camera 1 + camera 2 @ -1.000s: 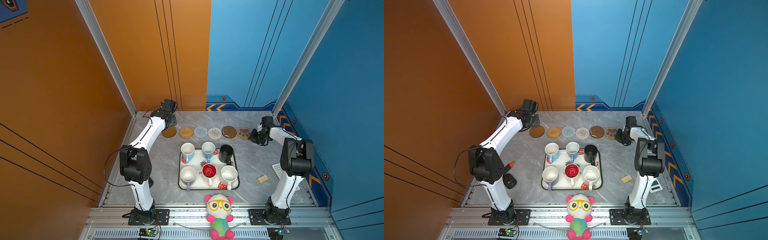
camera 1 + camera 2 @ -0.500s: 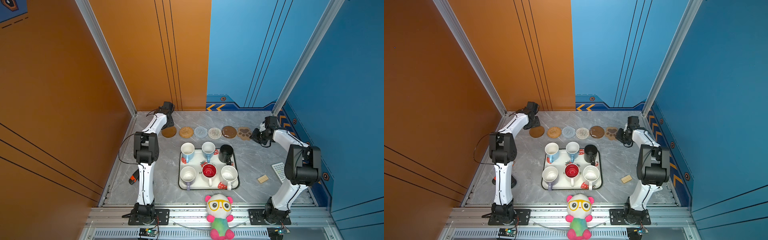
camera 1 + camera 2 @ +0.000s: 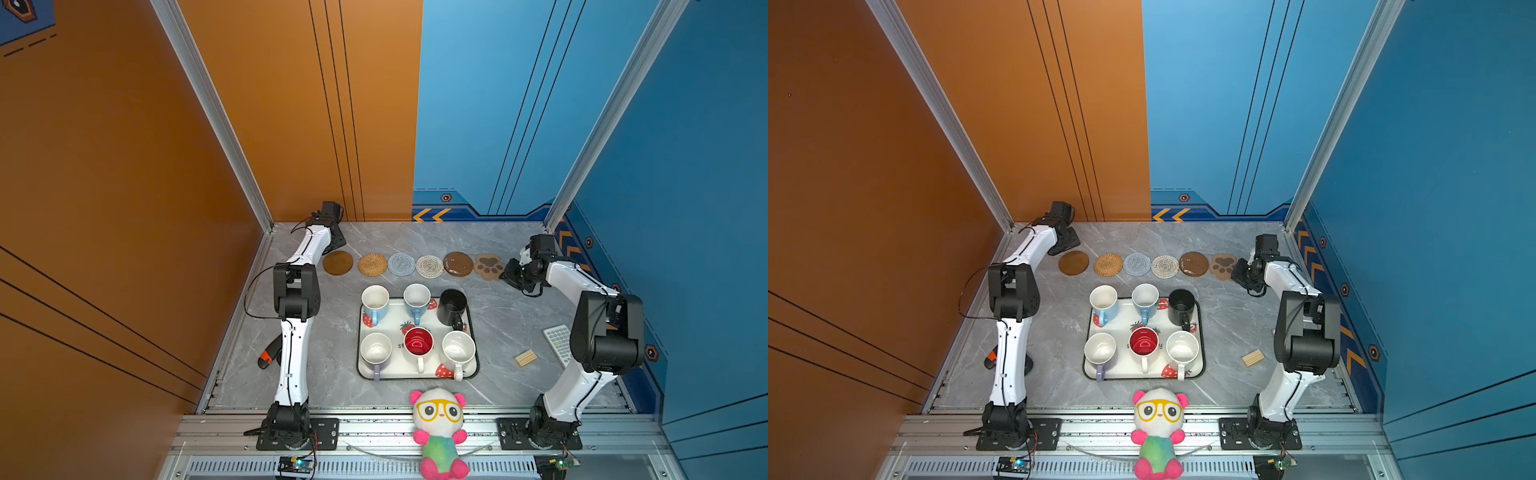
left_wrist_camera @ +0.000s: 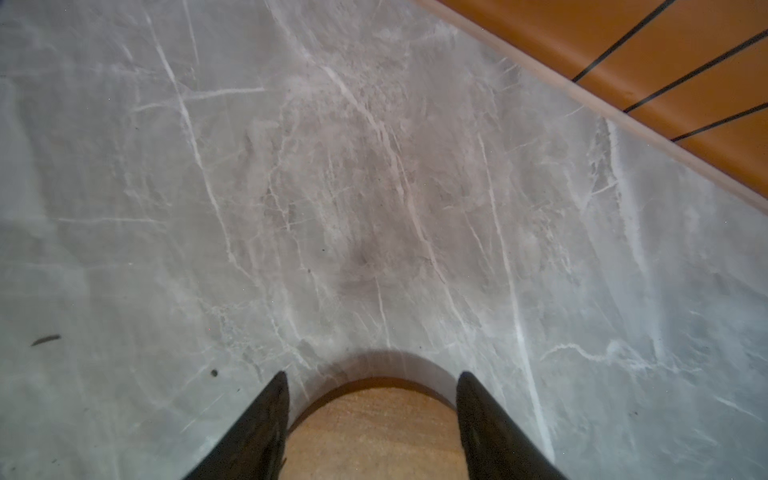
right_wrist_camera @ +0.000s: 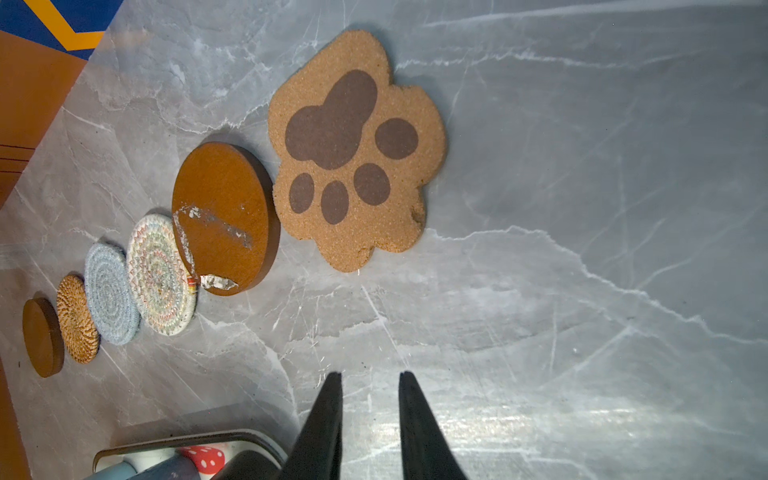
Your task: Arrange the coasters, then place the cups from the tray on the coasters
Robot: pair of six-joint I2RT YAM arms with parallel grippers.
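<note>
Showing a grey marble tabletop from above, with six coasters laid in one straight row along the far side: a brown wooden disc (image 3: pixel 338 262), a rattan round (image 3: pixel 372 264), a grey-blue crochet round (image 3: pixel 401 264), a beige crochet round (image 3: pixel 429 266), a second brown disc (image 3: pixel 458 264) and a paw-print mat (image 3: pixel 488 266). None carries a cup.

The strawberry tray (image 3: pixel 399 368) sits nearer the robot than the row, midway between the two arms, its long side parallel to the coasters. Six cups stand on it in two rows of three, handles pointing toward the robot.

The left gripper (image 4: pixel 372 374) is at the row's left end, jaws wide apart and holding nothing – the first brown disc lies flat between them, clear of both. The right gripper (image 5: pixel 370 374) is just beside the paw-print mat, jaws drawn narrow with bare table between, also empty.

The coasters look arranged, but adjusting the first brown disc is likely next. The black mug (image 3: pixel 451 305), at the tray's far right corner, lies closest to the right gripper; the light blue mug (image 3: pixel 375 301) at the far left corner is the left arm's nearest.
</note>
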